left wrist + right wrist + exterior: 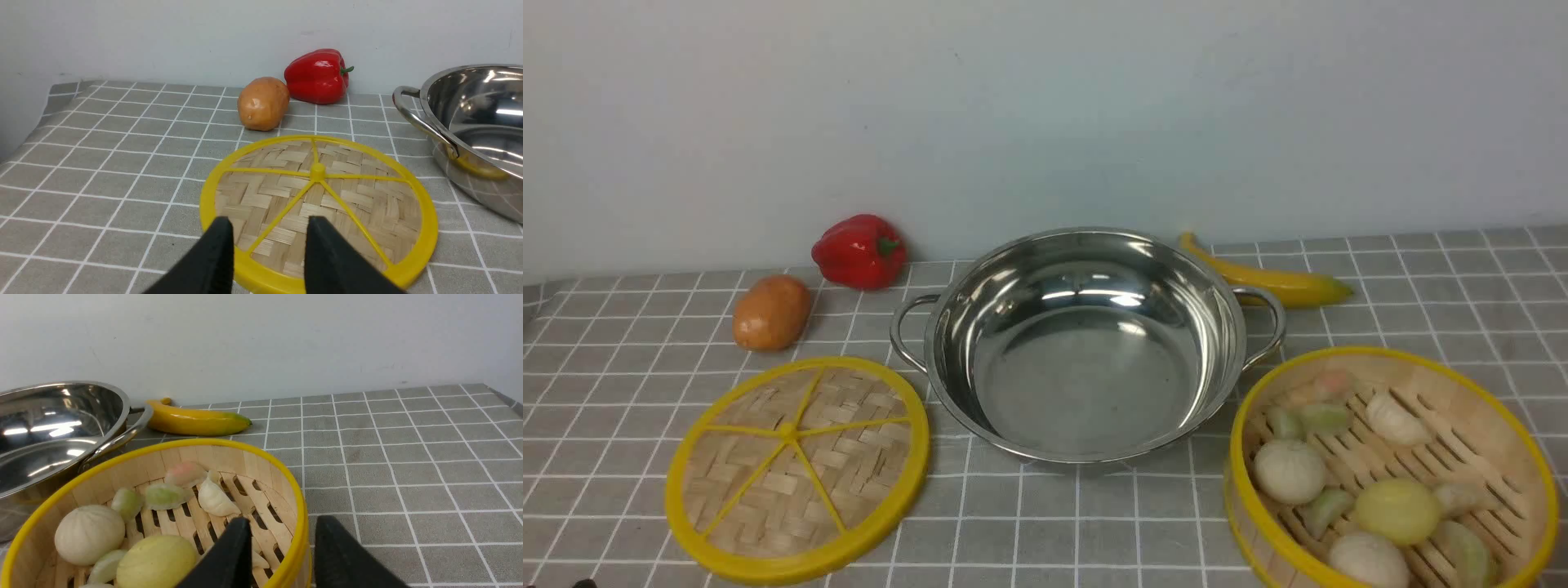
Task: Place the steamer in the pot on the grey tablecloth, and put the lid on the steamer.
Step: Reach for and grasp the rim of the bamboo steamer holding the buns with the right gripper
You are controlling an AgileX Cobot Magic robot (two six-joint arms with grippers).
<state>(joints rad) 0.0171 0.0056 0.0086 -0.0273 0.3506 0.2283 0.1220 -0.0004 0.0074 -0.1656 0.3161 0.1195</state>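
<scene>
Right gripper [284, 520]: fingers apart, clear of steamer [122, 469] wall, nothing gripped. Left gripper [269, 218]: apart, clear of lid [318, 196]. Steamer on cloth [408, 477] beside pot [61, 416], not inside. Risk: one-side grip, loaded steamer tilts, buns [90, 533] spill.

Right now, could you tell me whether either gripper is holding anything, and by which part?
Nothing is held. The right gripper is clear of the steamer wall, jaws open; the left gripper hangs open, clear of the lid.

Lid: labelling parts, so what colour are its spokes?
Yellow spokes, clearest in the left wrist view.
</scene>
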